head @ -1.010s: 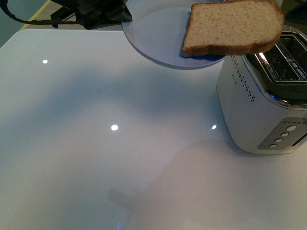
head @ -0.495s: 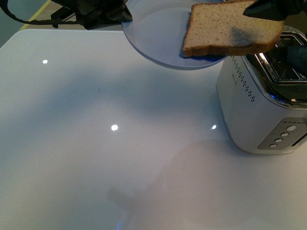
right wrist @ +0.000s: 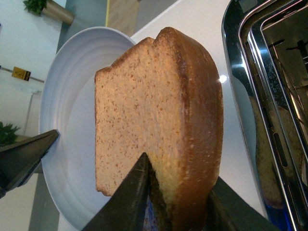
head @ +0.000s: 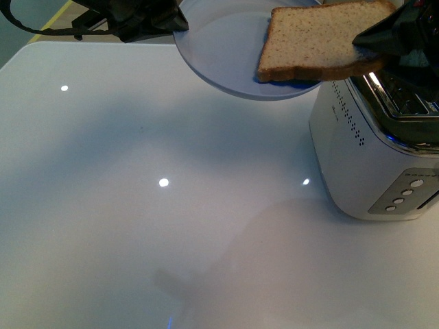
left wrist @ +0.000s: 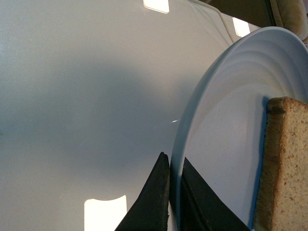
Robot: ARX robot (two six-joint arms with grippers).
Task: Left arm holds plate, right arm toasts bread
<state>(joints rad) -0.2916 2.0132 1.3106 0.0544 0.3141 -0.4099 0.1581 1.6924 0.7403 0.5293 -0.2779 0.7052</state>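
Left gripper (left wrist: pixel 169 166) clamped on the plate (head: pixel 219 58), right gripper (right wrist: pixel 179 171) pinching the bread (right wrist: pixel 159 106), we should lift clear before swinging to the toaster (head: pixel 363 157).

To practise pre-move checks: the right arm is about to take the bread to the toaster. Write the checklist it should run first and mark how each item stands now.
1. Left gripper shut on plate rim: ok.
2. Right gripper clamps bread on both faces: ok.
3. Bread clear of plate: cannot tell; it overlaps the plate.
4. Bread above toaster slots: not ok; mostly over the plate.
5. Slots empty: cannot tell.
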